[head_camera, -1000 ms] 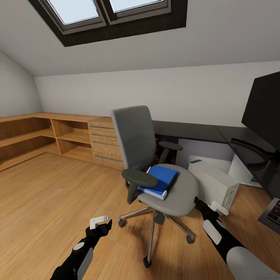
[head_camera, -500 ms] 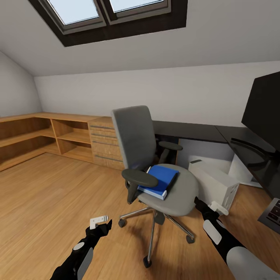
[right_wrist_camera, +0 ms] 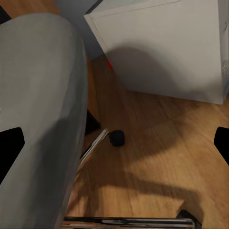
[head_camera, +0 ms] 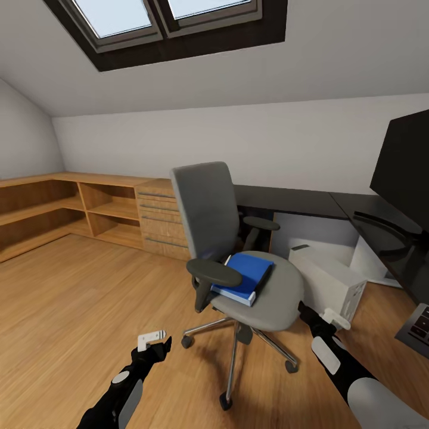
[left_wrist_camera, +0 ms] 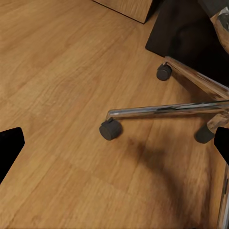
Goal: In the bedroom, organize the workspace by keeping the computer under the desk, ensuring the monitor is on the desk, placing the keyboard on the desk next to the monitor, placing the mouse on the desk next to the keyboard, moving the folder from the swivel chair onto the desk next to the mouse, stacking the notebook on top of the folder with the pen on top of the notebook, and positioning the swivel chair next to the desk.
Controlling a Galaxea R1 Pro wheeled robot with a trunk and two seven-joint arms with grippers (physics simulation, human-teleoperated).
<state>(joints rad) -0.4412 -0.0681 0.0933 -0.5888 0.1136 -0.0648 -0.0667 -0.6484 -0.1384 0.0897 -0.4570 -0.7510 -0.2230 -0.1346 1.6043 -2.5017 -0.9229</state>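
Swivel chair (head_camera: 238,256): grey seat and back, dark armrests, chrome star base on casters; stands on the wood floor (head_camera: 71,298) out in front of the desk (head_camera: 298,202), between the two arms.

Folder (head_camera: 245,275): bright blue, white edge, lying flat on the chair seat just inside the armrest nearer the left arm.

Desk: black top along the back wall, turning the corner toward the right arm's side.

Monitor (head_camera: 405,167): black screen standing on the desk, cut by the frame edge.

Keyboard (head_camera: 420,326): one corner with black keys visible past the desk's near edge, over the wood floor.

Computer (head_camera: 328,280): light grey tower lying on the floor by the desk, just beyond the right gripper.

Left gripper (head_camera: 153,339): empty, over bare floor, short of the chair's base. In the left wrist view its fingers (left_wrist_camera: 10,148) stand spread wide at the frame's two sides, with a caster (left_wrist_camera: 110,129) and chrome legs on the floor ahead of them.

Right gripper (head_camera: 333,319): empty, close beside the seat's edge. In the right wrist view the fingers (right_wrist_camera: 10,148) are spread wide; the grey seat (right_wrist_camera: 38,109) lies near one finger, the tower (right_wrist_camera: 162,47) ahead, a caster (right_wrist_camera: 117,138) between.

Light-wood shelving and drawers (head_camera: 119,214): along the far wall, well apart from both grippers.
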